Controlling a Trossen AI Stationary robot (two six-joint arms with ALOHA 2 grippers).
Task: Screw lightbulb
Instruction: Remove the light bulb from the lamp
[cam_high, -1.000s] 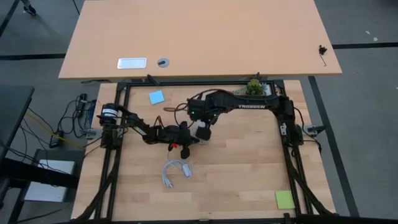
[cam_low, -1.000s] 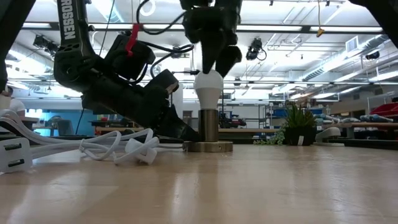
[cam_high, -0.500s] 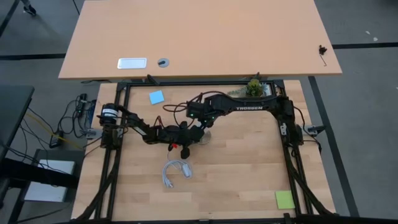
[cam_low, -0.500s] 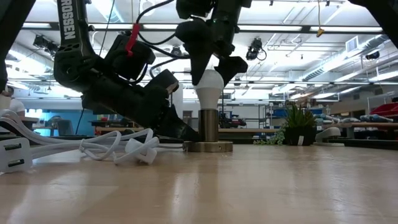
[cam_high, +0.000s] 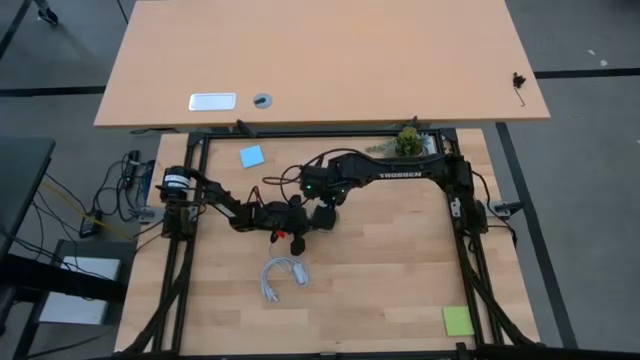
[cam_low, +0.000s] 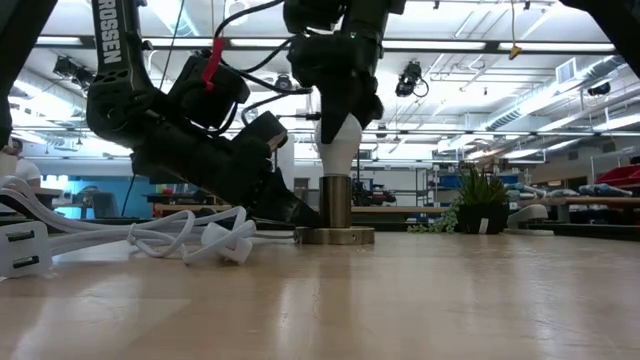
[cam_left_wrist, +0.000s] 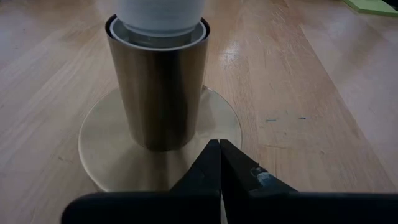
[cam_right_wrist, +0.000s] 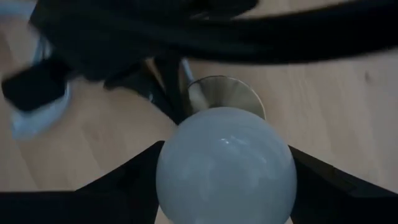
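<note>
The white lightbulb (cam_right_wrist: 225, 165) stands upright with its base in a metal socket cylinder (cam_left_wrist: 158, 87) on a round metal disc (cam_left_wrist: 124, 168); its neck shows in the low view (cam_low: 340, 150). My right gripper (cam_low: 340, 95) comes from above and is shut on the bulb's globe; in the high view (cam_high: 325, 205) it hides the bulb. My left gripper (cam_left_wrist: 219, 149) is shut, low on the table at the disc's left side (cam_low: 300, 215). My right gripper pinches the bulb's round globe between its two fingers (cam_right_wrist: 124, 180), one on each side, pointing down from above. The bulb stands upright with its base in the socket cylinder. My left gripper's shut fingertips (cam_left_wrist: 219, 163) lie on the disc's rim (cam_left_wrist: 205, 180), slanting down from the table's left.
A coiled white cord with a plug (cam_high: 283, 275) lies near the table's middle, in the low view (cam_low: 150, 235) at the left. A blue note (cam_high: 251, 156), a green note (cam_high: 458, 320) and a small plant (cam_high: 408, 140) lie farther off.
My right gripper let go of the bulb, its fingers spread wide about it half a second ago, then turned, came down a little and shut on the globe again. The bulb, the socket and my left gripper have stayed in place.
</note>
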